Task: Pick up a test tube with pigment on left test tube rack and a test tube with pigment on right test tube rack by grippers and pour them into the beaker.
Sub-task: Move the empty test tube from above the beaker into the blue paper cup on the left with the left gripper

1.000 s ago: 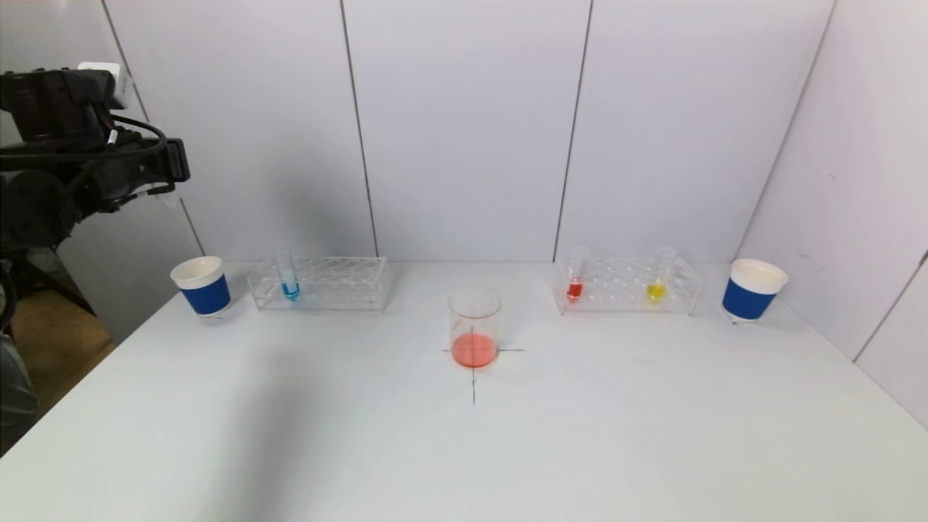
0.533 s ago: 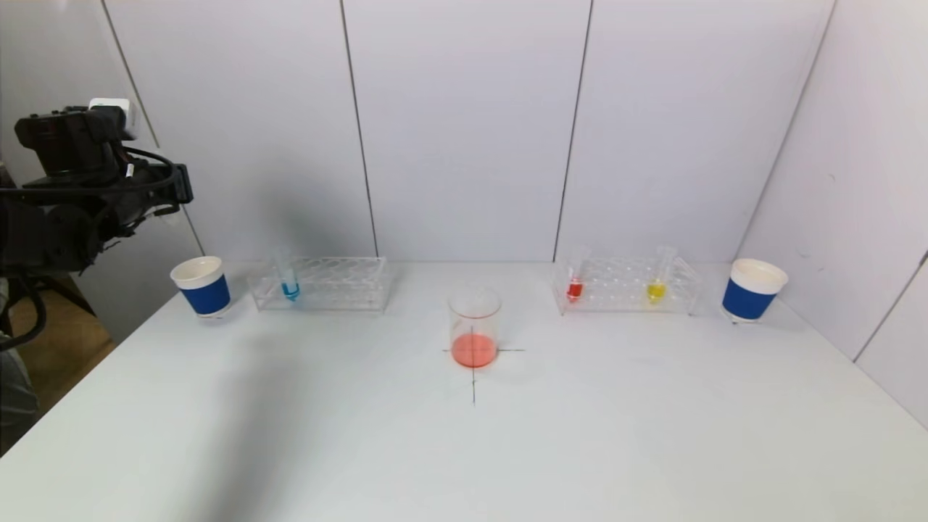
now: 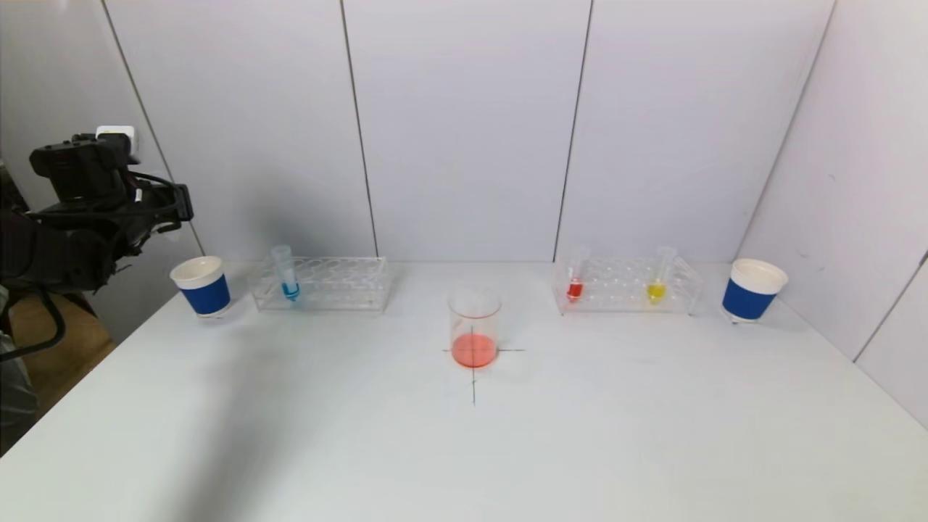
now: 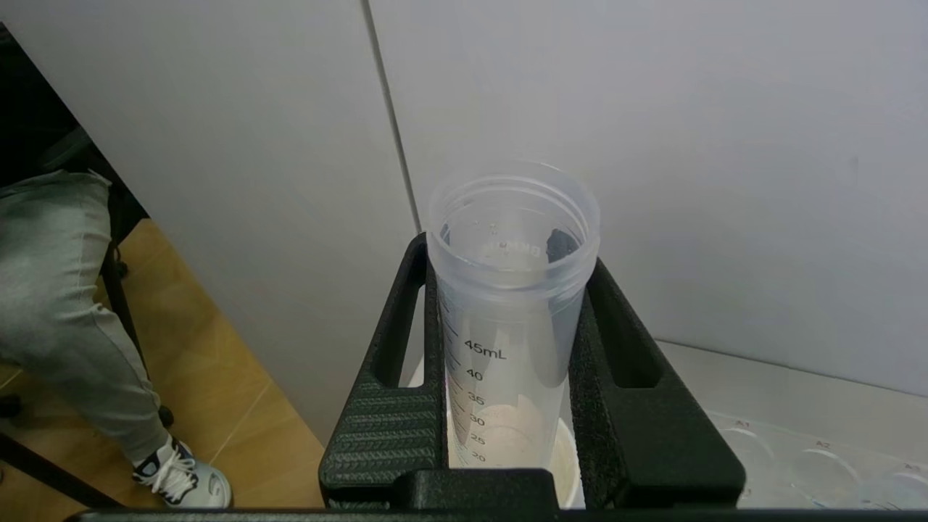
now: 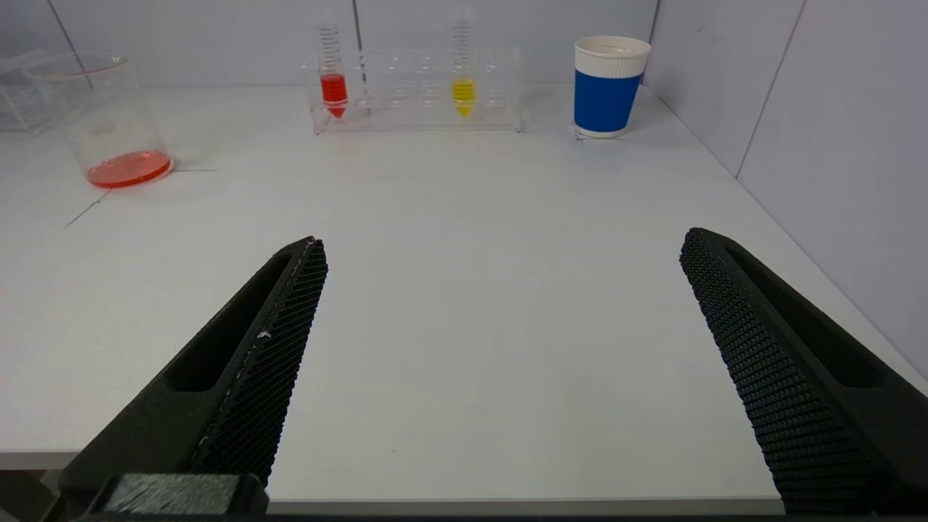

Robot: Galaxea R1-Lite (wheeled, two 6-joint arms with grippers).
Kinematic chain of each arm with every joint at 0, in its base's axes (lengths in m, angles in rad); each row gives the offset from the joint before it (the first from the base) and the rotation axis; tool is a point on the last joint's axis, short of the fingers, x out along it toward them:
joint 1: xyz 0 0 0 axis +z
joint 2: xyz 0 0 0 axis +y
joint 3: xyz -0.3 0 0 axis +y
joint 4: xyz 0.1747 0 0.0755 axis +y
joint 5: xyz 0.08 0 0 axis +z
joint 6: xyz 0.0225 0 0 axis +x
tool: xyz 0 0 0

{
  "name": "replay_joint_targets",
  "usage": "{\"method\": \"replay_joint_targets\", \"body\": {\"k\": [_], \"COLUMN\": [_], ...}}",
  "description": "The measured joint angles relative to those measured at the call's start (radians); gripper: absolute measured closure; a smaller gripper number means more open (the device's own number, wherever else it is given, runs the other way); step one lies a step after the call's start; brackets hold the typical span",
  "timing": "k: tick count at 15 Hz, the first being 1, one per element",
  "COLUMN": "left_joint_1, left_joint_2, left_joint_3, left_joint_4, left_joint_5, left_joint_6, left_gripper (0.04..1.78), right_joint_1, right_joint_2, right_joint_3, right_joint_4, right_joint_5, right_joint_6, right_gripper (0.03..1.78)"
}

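My left end effector [image 4: 511, 377] is clamped on an empty test tube [image 4: 511, 290], raised above the blue cup [image 3: 201, 285] at the desk's [image 3: 464, 449] far-left corner | my right end effector [image 5: 500, 348] spread apart, over the near edge | beaker [image 3: 474, 327] with red liquid at desk centre | blue-pigment tube [image 3: 286, 272] in left rack [image 3: 320, 283] | red tube [image 3: 575, 275] and yellow tube [image 3: 658, 275] in right rack [image 3: 628, 285]

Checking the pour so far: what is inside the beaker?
The beaker holds a shallow layer of orange-red liquid at the bottom; above that it looks empty. The cross mark on the table runs under it, so the crossing point is covered.
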Motion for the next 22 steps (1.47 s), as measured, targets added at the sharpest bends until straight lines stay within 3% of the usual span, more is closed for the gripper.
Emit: {"method": "replay_joint_targets", "body": {"k": [22], "left_joint_1": [0.027], "left_joint_2": [0.274], "left_joint_3": [-0.022], "left_joint_4": [-0.180], "left_joint_5": [-0.035], "left_joint_6": [0.000], "left_gripper": [1.33], "right_joint_1": [0.000], "right_joint_2": [0.000], "right_joint_3": [0.000], "right_joint_4": [0.000], "right_joint_5": [0.000], "right_joint_6": [0.000], "right_gripper": [0.04]}}
